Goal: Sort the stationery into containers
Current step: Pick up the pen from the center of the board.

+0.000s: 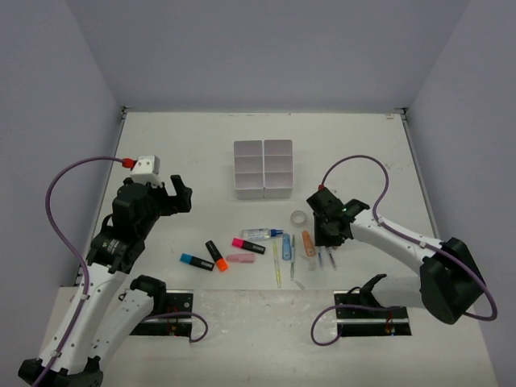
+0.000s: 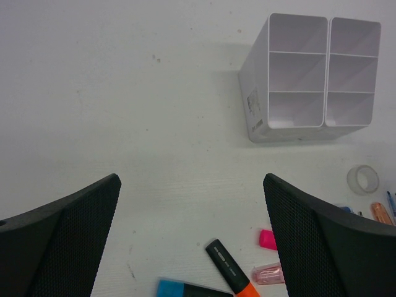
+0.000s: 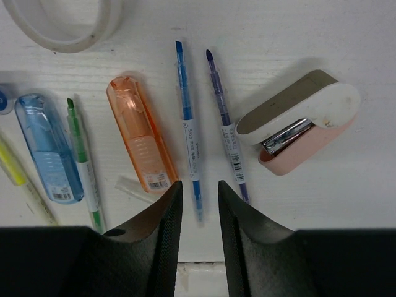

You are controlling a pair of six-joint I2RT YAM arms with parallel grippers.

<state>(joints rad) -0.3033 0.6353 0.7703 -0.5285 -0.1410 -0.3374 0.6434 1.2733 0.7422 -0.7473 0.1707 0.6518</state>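
The white six-compartment organiser [image 1: 263,168] stands at mid-table and also shows in the left wrist view [image 2: 297,80]. The stationery lies in front of it: blue-end [image 1: 196,261], orange-end [image 1: 216,255] and pink-end [image 1: 248,245] highlighters, a pink eraser [image 1: 240,258], a glue pen [image 1: 262,234] and a tape ring [image 1: 299,218]. My left gripper [image 1: 176,197] is wide open and empty, above bare table left of the highlighters [image 2: 232,269]. My right gripper [image 3: 199,192] is low over the pens. Its jaws stand narrowly apart, either side of the blue pen's [image 3: 189,124] end.
Beside the blue pen lie a purple pen [image 3: 226,124], a pink stapler [image 3: 303,120], an orange clear case [image 3: 141,136], a blue clear case [image 3: 46,148], a green pen [image 3: 83,167] and the tape ring [image 3: 62,25]. A yellow pen [image 1: 276,264] lies near the table's front.
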